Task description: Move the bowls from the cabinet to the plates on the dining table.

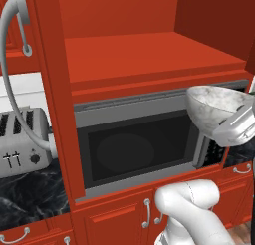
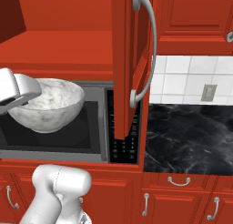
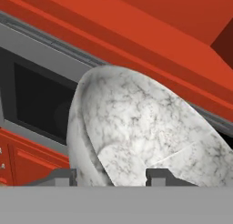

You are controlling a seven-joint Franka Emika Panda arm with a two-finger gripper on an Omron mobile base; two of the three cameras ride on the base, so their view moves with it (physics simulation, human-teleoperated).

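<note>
So it's mid carry-out, I'd say: on the left of the left base view sits the toaster point(image 1: 22, 142), the microwave point(image 1: 137, 147) fills the middle, the open cabinet point(image 1: 149, 60) above it, and at the right edge the marbled bowl point(image 1: 214, 107) hangs in the air. The gripper point(image 3: 110, 175) is half closed, clamped on the bowl's rim. Next it probably needs to back away and drive to the dining table.
</note>
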